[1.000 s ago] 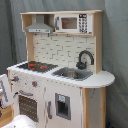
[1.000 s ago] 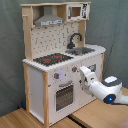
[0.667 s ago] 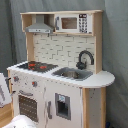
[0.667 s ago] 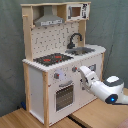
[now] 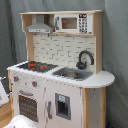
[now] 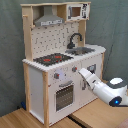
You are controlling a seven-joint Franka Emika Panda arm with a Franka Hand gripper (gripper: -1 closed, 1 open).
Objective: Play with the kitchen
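The kitchen stands on the wooden counter against a grey curtain. My arm has drawn back since a second ago. My claw now sits out in front of the kitchen, clear of the front panel, below the hob. Claw spread: fully open. Probably reaching for a knob.

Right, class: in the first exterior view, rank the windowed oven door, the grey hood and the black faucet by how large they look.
1. Windowed white oven door
2. Grey extractor hood
3. Black curved faucet
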